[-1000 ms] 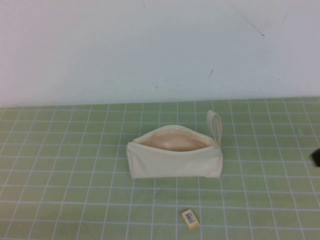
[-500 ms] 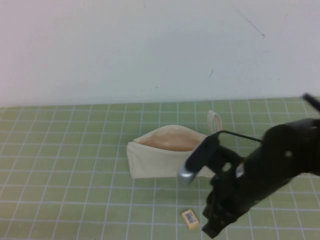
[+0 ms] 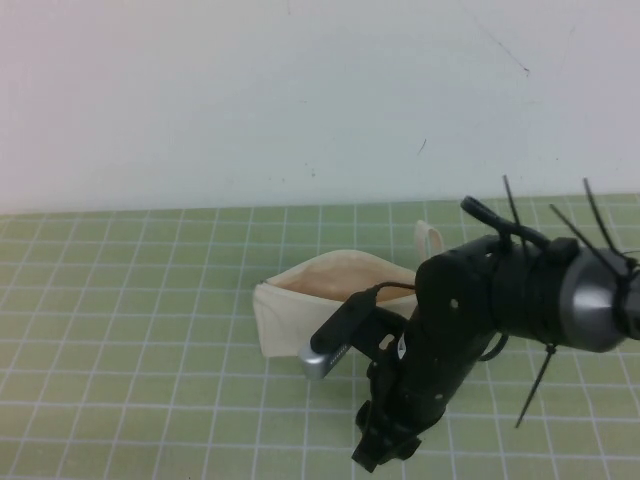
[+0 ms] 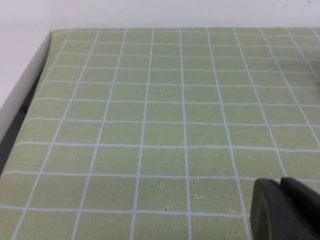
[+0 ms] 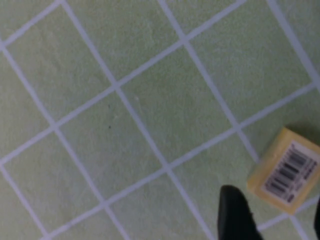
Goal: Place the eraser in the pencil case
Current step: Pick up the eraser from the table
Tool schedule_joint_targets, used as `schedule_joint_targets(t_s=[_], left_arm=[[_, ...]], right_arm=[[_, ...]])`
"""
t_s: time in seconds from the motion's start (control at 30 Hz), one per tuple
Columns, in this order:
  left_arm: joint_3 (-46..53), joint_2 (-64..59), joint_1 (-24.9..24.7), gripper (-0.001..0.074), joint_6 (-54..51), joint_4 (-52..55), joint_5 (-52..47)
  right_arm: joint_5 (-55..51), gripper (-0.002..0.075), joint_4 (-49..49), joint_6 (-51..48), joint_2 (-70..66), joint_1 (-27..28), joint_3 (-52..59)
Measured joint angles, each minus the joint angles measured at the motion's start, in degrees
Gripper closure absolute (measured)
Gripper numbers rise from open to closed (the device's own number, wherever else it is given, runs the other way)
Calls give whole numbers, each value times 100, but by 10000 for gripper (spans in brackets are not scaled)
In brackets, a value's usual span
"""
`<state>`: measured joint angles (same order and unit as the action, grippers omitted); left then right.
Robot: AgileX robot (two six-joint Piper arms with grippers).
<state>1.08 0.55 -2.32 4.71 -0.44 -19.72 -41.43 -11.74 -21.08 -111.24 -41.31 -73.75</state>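
1. Eraser (image 5: 285, 171) lies flat on the green grid mat (image 3: 150, 320), barcode label up, on the robot's side of the pencil case; only the right wrist view shows it, since in the high view the right arm covers that spot.
2. Pencil case (image 3: 290, 315) sits mid-mat with its zip mouth open and its beige lining showing, so it is ready to take the eraser. Its loop strap is at the robot's right end, partly behind the arm.
3. Right gripper (image 3: 385, 450) is low over the near edge of the mat, in front of the case and right by the eraser. In its wrist view, one dark fingertip (image 5: 235, 212) stands just beside the eraser without clearly touching it, and a sliver of the other shows at the picture's edge beyond the eraser, so the fingers look apart and hold nothing.
4. Left gripper (image 4: 285, 210) is parked over bare mat off to the side, well away from both things; I cannot tell how its fingers stand.
5. Step in hand, as I judge it: the reach for the eraser, with no grasp yet.
6. Next move calls for centring the fingers either side of the small block, lowering to the mat, closing across its narrow sides, then lifting and carrying it back over the open mouth.
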Motion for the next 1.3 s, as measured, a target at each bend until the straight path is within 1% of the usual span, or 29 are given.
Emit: schedule_joint_targets(t_s=[0.13,0.3,0.47,0.63,0.73,0.8,1.07,1.3], left_arm=[[0,0,0,736,0,0,0],[0,0,0,736,0,0,0],[0,0,0,736,0,0,0],[0,0,0,736,0,0,0],[0,0,0,736,0,0,0],[0,0,0,736,0,0,0],[0,0,0,736,-15,0,0],[0,0,0,736,-15,0,0]], right_arm=[[74,382,-55,3,-227,0,-68],[251,384,-69,12,-354,0,-83],[279,427,-78,12,-433,0,-106],[290,449,-78,38,-433,0,-106],[230,505,-78,38,-433,0,-115],[45,525,-95,50,-436,0,-169],[-872,525,-121,51,-364,0,-745],[-1707,525,-228,14,-22,-3,-1767]])
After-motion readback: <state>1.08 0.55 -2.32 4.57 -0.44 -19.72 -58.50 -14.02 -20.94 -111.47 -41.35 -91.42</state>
